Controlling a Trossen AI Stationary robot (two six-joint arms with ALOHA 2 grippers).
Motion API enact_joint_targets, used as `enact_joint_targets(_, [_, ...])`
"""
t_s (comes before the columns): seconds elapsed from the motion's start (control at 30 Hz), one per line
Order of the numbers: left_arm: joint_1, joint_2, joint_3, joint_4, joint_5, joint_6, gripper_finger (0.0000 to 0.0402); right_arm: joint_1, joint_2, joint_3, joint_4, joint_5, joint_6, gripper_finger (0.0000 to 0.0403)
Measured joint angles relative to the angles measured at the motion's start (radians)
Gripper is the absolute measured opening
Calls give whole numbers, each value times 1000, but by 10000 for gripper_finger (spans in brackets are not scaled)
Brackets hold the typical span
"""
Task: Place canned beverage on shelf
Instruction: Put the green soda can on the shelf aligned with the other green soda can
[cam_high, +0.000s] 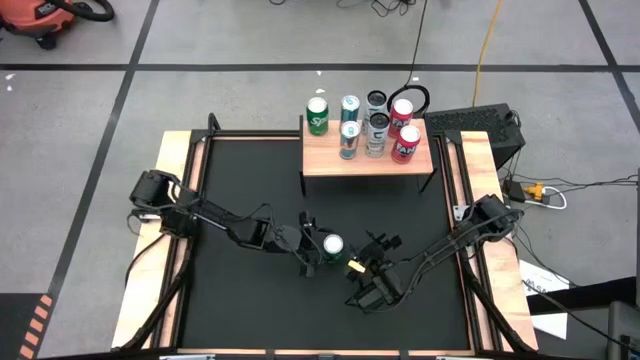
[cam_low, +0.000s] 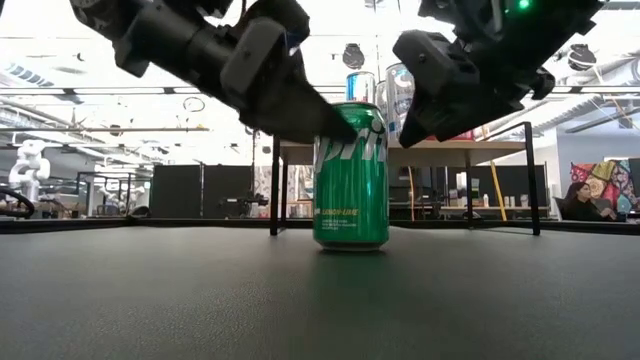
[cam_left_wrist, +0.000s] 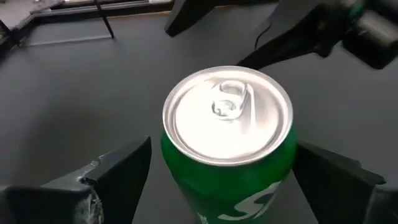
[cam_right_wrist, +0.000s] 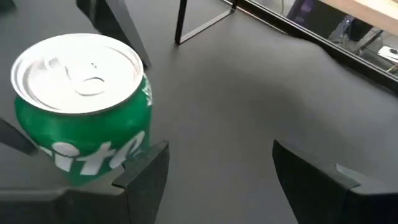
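A green canned beverage (cam_high: 333, 246) stands upright on its base on the black table (cam_high: 250, 180), near the middle front. My left gripper (cam_left_wrist: 224, 155) is open and comes at it from the table's left. Its fingers (cam_left_wrist: 118, 174) stand on either side of the can's upper wall, with narrow gaps. My right gripper (cam_right_wrist: 217, 162) is open, just right of the can and slightly nearer, with nothing between its fingers. The can (cam_right_wrist: 81, 112) stands outside its one finger (cam_right_wrist: 143, 171). The wooden shelf (cam_high: 330, 160) stands at the far edge.
Several cans stand on the shelf: a green one (cam_high: 317, 115), silver-teal ones (cam_high: 349, 125), dark ones (cam_high: 377, 125) and red ones (cam_high: 405, 135). The shelf's black legs (cam_low: 274, 190) rise behind the green can. Bare table lies between the can and the shelf.
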Motion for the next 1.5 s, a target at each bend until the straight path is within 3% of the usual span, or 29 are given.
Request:
enact_joint_targets(0.17, [-1, -49, -3, -84, 13, 1, 375, 12, -32, 0, -50, -58, -34, 273])
enact_joint_targets(0.43, [-14, -76, -3, -136, 105, 43, 376, 36, -136, 0, 39, -289, -347, 259])
enact_joint_targets(0.87, [-22, -192, -5, -278, 40, 18, 376, 85, -269, 0, 301, -538, -815, 172])
enact_joint_targets(1.0, [-41, -234, -42, -248, 38, 16, 376, 107, -276, -22, 345, -593, -889, 134])
enact_joint_targets(1.13, [-64, -265, -153, -62, 37, 8, 376, 101, -279, -169, 610, -744, -921, 104])
enact_joint_targets(1.33, [-64, -226, -329, 403, 68, -8, 376, 89, -279, -474, 1271, -1000, -928, 93])
enact_joint_targets(1.5, [-18, -143, -300, 465, 134, -1, 376, 89, -279, -639, 1635, -936, -930, 106])
